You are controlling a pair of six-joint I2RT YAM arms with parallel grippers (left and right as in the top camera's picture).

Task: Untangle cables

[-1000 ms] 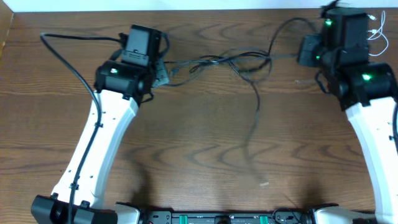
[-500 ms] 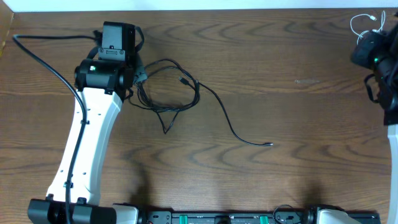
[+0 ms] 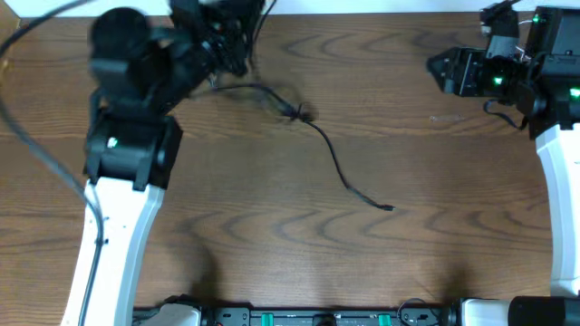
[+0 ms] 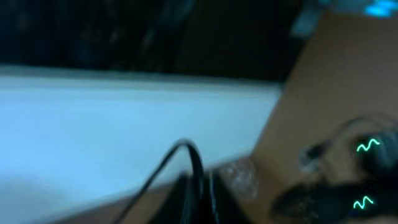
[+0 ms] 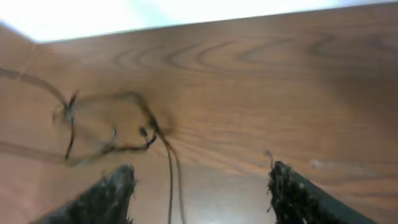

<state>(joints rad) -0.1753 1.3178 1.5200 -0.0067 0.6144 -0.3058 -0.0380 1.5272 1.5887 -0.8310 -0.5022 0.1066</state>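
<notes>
The long black cable (image 3: 331,158) hangs from my raised left gripper. It runs from my left gripper (image 3: 222,45) past a small knot (image 3: 299,113) to its free plug (image 3: 388,208). In the blurred left wrist view the left gripper (image 4: 199,196) is shut, with the black cable (image 4: 194,163) rising out of its jaws. My right gripper (image 3: 439,71) hovers at the far right, open and holding nothing. In the right wrist view its two fingers (image 5: 115,193) stand wide apart, and the black cable (image 5: 112,127) hangs in the air beyond them. A thin white cable strand (image 3: 501,11) shows by the right arm.
The wooden table (image 3: 272,263) ends at a pale far edge (image 5: 186,15) just behind both grippers. Thick black robot wiring (image 3: 36,172) loops at the left of the left arm. A rail of equipment (image 3: 317,317) runs along the front edge.
My left arm has swung up toward the far edge, pulling the black cable's loops into one line with a small knot. My right arm has come back into view and opened its gripper.
</notes>
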